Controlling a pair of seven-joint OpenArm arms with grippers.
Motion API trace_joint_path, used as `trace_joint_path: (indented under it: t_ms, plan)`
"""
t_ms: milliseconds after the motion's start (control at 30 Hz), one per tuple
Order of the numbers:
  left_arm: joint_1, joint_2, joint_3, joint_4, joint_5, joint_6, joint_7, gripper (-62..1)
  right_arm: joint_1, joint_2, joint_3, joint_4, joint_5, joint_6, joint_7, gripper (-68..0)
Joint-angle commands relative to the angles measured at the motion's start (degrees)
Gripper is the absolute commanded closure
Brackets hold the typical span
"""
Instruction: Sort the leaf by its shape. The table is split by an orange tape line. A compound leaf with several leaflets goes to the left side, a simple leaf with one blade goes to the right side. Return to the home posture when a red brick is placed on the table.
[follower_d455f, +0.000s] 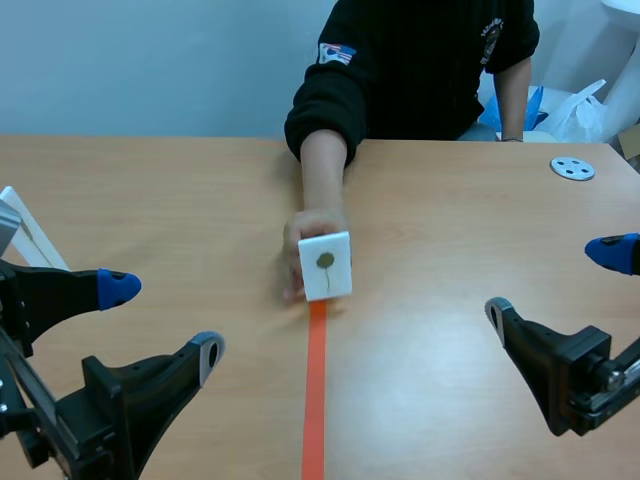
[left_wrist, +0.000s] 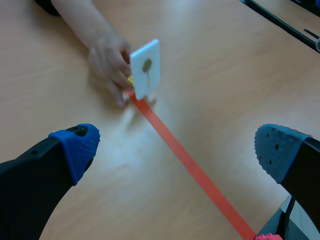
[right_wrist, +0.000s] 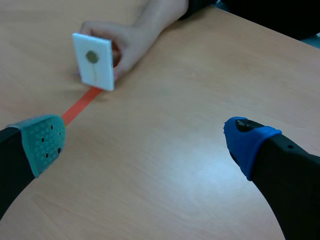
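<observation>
White card (follower_d455f: 326, 265) bearing a leaf (follower_d455f: 326, 260) with one round blade on a stalk, held upright by a person's hand (follower_d455f: 296, 242) at the far end of the orange tape line (follower_d455f: 314, 400). Its long axis is near vertical and its face is turned toward the robot. The card is placed about midway between the arms, ahead of and well apart from both. The left gripper (follower_d455f: 163, 320) and right gripper (follower_d455f: 553, 282) are shown spread wide, nothing between the fingers. With a single blade, the right side, and so the right arm, is judged indicated.
</observation>
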Motion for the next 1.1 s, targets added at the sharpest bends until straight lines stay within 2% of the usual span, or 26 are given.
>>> trace_joint_path:
  t_ms: [0, 767, 1067]
  plan:
    - [-0.02, -0.35, -0.26, 1.09, -0.72, -0.09, -0.87, -62.3, 0.63, 0.31, 0.48, 0.72, 0.59, -0.02, 0.76, -67.9]
    - [-0.22, -0.35, -0.26, 0.87, -0.22, 0.04, -0.83, -62.3, 0.66, 0.31, 0.48, 0.72, 0.59, -0.02, 0.66, -67.9]
    - [-3.15, -0.50, 1.77, -1.97, 4.63, 0.04, -1.38, -62.3, 0.66, 0.31, 0.48, 0.72, 0.59, -0.02, 0.63, -67.9]
